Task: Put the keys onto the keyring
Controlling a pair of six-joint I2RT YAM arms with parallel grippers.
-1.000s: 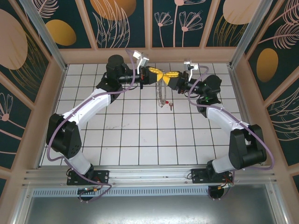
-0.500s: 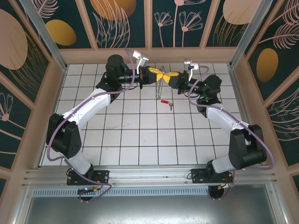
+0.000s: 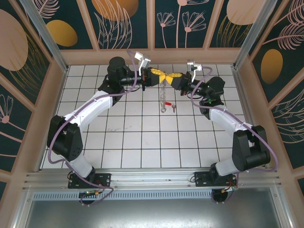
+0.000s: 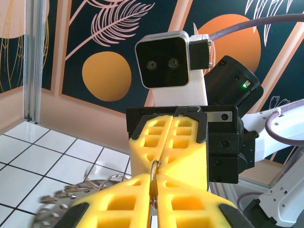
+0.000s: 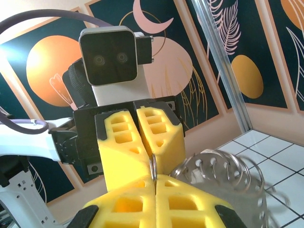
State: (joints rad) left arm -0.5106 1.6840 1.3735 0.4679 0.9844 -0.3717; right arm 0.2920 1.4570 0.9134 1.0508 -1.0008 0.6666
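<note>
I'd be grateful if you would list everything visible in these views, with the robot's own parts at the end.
keyring: one, silvery with pale links along its rim, hanging above the far middle of the table, pinched at the top between both end effectors.
key: one, silvery-brown with a separate red oblong item beside it, just right of the loop's lower end in the top view; I cannot tell whether it lies on the tiles.
table: one, white tiles with dark grout.
wall panels: several, dark with orange and pink plant shapes, around the table.
arms: two, white and black, reaching in from the near edge.
left end effector: yellow fingers shut on the keyring.
right end effector: yellow fingers shut on the keyring.
</note>
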